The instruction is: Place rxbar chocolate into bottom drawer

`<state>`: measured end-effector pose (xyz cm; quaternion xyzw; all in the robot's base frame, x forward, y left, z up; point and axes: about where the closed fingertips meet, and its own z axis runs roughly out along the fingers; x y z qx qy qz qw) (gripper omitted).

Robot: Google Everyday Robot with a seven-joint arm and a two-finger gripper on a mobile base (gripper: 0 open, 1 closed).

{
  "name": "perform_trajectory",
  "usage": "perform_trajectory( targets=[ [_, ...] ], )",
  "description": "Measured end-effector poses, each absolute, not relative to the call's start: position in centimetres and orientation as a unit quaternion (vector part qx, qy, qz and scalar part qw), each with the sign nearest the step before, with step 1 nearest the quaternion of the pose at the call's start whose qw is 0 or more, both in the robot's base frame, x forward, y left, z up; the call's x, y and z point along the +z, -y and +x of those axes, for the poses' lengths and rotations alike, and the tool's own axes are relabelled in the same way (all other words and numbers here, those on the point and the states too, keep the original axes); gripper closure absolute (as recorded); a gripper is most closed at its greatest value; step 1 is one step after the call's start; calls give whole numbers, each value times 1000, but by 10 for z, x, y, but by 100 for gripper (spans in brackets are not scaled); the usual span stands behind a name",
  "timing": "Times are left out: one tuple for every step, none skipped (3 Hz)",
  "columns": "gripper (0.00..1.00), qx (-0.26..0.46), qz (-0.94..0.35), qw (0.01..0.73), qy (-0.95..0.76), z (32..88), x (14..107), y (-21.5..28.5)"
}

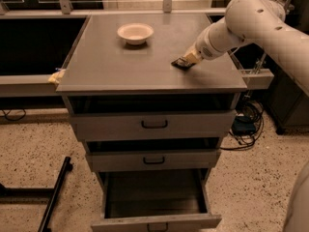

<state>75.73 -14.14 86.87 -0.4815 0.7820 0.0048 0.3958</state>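
the gripper (187,60) had closed on the rxbar chocolate (179,64), upper right, could not be told, lifting risked a slip.

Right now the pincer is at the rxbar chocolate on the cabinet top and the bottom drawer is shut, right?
No: the camera view shows the bottom drawer pulled open. The pincer is indeed at the rxbar chocolate on the cabinet top.
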Motion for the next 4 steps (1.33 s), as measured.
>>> perform_trajectory(
  targets=[
    [68,6,-481,389,-786,756,863,143],
    [63,8,-481,386,-787,755,859,142],
    [54,12,-482,383,-788,755,856,140],
    [56,26,-488,385,-783,756,857,128]
  ],
)
